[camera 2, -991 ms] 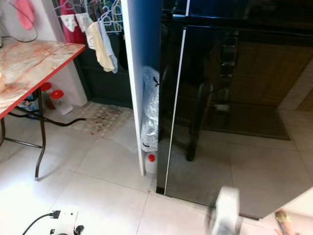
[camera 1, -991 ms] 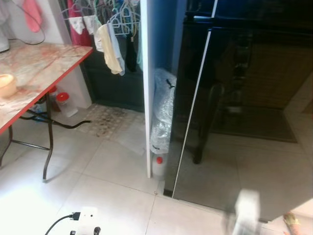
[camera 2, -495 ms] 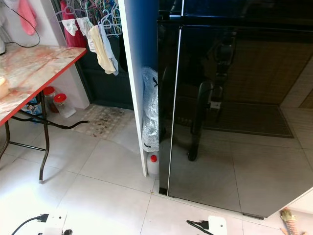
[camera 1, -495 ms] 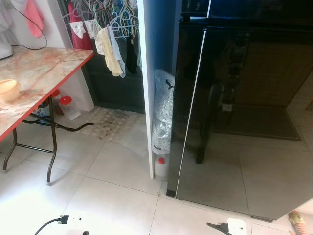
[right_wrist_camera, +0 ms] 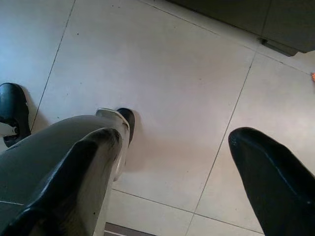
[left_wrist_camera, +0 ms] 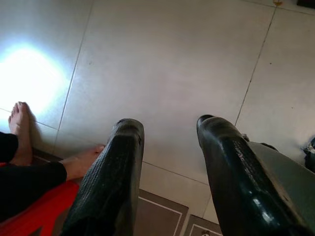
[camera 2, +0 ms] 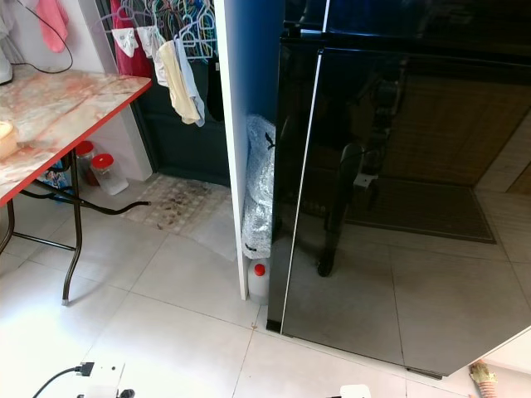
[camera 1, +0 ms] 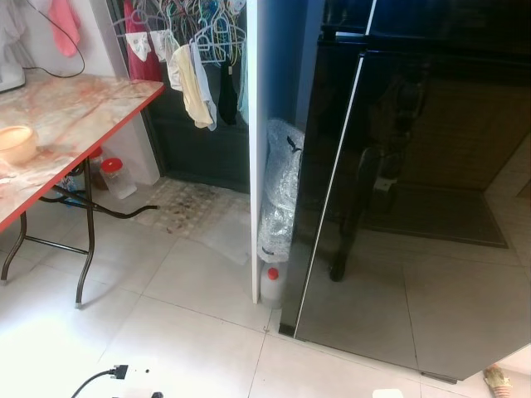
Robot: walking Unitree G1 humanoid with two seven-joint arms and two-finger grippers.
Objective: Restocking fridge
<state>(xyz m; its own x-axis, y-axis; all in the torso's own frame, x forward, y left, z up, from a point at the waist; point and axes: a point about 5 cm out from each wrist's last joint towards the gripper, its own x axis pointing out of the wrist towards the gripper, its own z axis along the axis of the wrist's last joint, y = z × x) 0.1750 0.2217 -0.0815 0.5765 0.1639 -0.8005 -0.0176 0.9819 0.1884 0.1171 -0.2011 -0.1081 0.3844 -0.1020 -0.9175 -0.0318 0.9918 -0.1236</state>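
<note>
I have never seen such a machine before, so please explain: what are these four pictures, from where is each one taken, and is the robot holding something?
This is a walking humanoid robot with two arms. The two wide pictures come from a stereo camera on its head, looking forward and down. They show a tall black fridge with its doors closed, a white bottle with a red cap on the floor beside it, clothes on hangers, and a table with a red edge that carries a small bowl.

The other two pictures come from cameras on the wrists, looking along the black fingers. Both arms hang down toward the tiled floor. The left gripper and the right gripper are open and hold nothing. A person's bare feet appear in the left wrist view.
</note>
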